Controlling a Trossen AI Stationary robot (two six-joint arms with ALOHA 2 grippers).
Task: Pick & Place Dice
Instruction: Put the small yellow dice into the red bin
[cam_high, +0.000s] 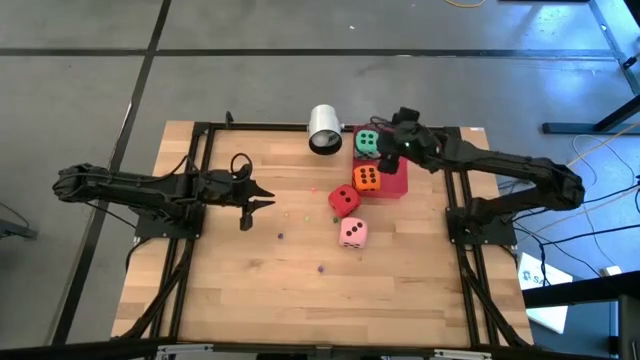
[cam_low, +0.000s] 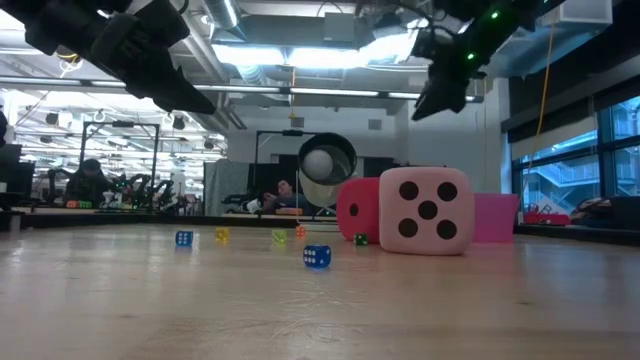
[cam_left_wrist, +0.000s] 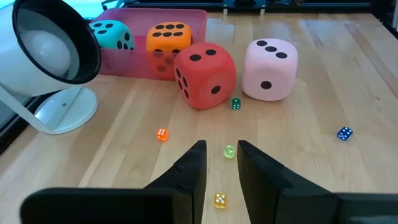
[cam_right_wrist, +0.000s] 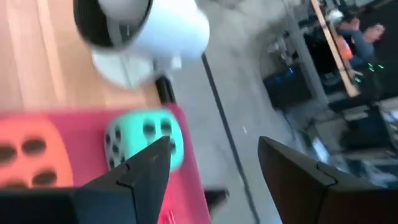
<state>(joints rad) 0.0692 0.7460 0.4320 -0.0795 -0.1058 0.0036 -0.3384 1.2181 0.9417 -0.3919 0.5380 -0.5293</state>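
Two dice sit in the red tray (cam_high: 392, 185): the green die (cam_high: 367, 142) at its far end and the orange die (cam_high: 366, 179) at its near end. The red die (cam_high: 344, 201) and the pink die (cam_high: 353, 233) rest on the table just outside the tray, toward the near edge. My right gripper (cam_right_wrist: 214, 144) hangs open above the tray's far end, beside the green die (cam_right_wrist: 140, 143), with nothing between its fingers. My left gripper (cam_left_wrist: 221, 168) hovers left of the dice, fingers a little apart, holding nothing.
A white lamp stands at the far edge, its mouth facing the near edge. Several tiny coloured dice (cam_left_wrist: 229, 150) are scattered on the wood in front of my left gripper. Bare tabletop (cam_high: 300, 300) fills the near half.
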